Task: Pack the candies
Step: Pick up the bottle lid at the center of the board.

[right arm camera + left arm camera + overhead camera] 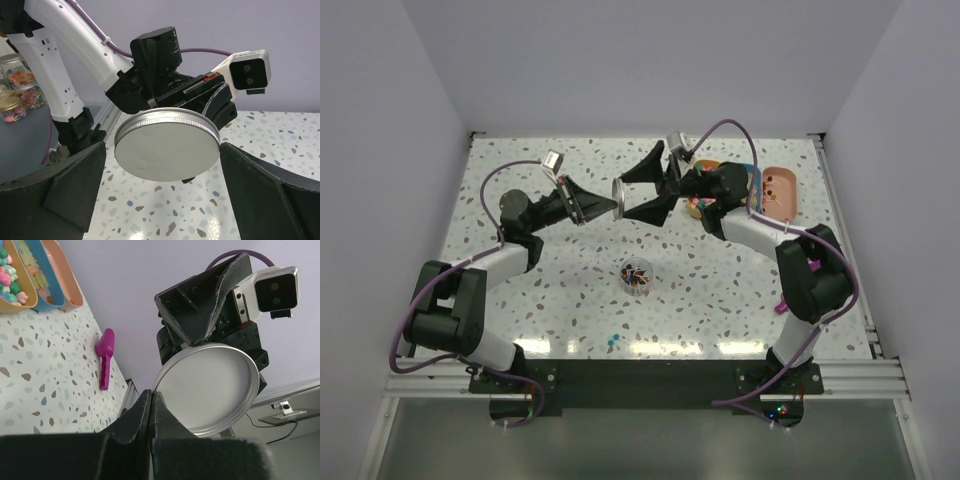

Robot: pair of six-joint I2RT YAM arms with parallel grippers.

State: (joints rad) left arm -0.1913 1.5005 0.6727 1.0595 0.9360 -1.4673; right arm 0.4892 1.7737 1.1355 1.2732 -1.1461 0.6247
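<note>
Starting at 6 o'clock by the table (720,290) edge: a couple of loose blue bits (610,342). Just past that, pretty much dead centre, the candies (638,273) sitting in a little clear jar (624,270), open-topped. Off at 4 o'clock, half tucked behind the right arm, a purple scoop (781,305). Further up, toward 12 o'clock from the jar, a round metal lid (620,192) up in the air, pinched by its rim in the left gripper (604,205), clamped tight. Facing it from 3 o'clock, the right gripper (642,192), spread wide with a finger either side of the lid, apparently not touching. Way back at 1 o'clock, trays (796,190) of bright and pale sweets.
</note>
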